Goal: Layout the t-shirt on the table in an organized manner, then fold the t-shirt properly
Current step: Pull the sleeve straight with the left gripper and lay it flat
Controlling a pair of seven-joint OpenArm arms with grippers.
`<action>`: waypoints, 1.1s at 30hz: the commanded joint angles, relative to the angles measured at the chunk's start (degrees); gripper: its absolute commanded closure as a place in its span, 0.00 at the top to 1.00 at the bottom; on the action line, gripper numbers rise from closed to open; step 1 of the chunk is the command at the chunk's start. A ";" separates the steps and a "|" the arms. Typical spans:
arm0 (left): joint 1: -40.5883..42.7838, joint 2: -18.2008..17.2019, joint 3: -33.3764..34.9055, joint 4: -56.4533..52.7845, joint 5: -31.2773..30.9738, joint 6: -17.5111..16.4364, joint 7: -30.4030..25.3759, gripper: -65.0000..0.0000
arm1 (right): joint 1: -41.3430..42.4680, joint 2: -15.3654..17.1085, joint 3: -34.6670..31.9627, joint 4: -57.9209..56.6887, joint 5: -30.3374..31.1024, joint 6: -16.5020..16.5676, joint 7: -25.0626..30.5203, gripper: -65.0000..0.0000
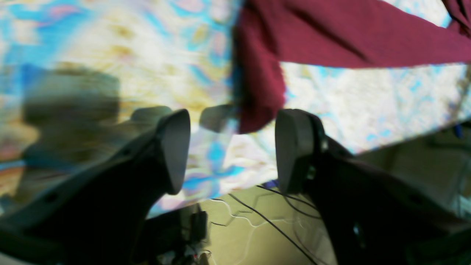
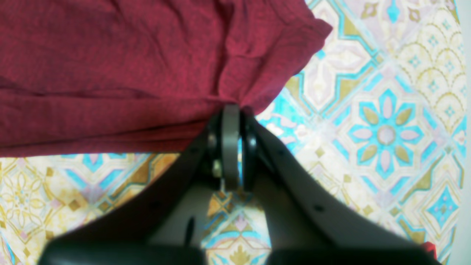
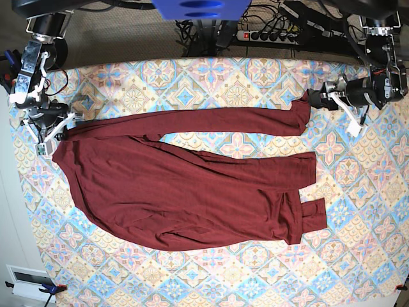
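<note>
The left gripper (image 1: 232, 147), at the upper right of the base view, has its jaws partly open just off a sleeve end, holding nothing. The right gripper (image 2: 235, 121) is pinched tight on the t-shirt (image 3: 185, 192) at the frame's left edge (fabric bunches there). The garment sprawls across the middle of the patterned table (image 3: 211, 281), one sleeve stretched along the top.

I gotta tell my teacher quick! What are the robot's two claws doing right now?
Left gripper: open, holding nothing.
Right gripper: closed, pinching the t-shirt.
</note>
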 commanded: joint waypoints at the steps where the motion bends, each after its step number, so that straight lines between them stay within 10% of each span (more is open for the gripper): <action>1: -0.07 -0.30 -0.45 0.60 0.05 -0.22 -0.51 0.55 | 0.57 1.33 0.08 1.07 0.28 -0.11 1.21 0.00; 8: -2.88 3.92 4.56 -3.79 7.44 -0.04 -6.04 0.51 | 2.07 1.33 -3.61 1.07 0.28 -0.11 1.30 0.00; 18: -8.51 5.06 0.69 -4.23 9.55 0.04 -7.71 0.05 | 2.07 1.33 -3.35 1.07 0.28 -0.11 1.30 0.00; 33: -12.46 3.83 -15.58 -17.16 9.28 0.04 0.90 0.10 | 2.07 1.33 -3.35 1.07 0.19 -0.11 1.30 0.00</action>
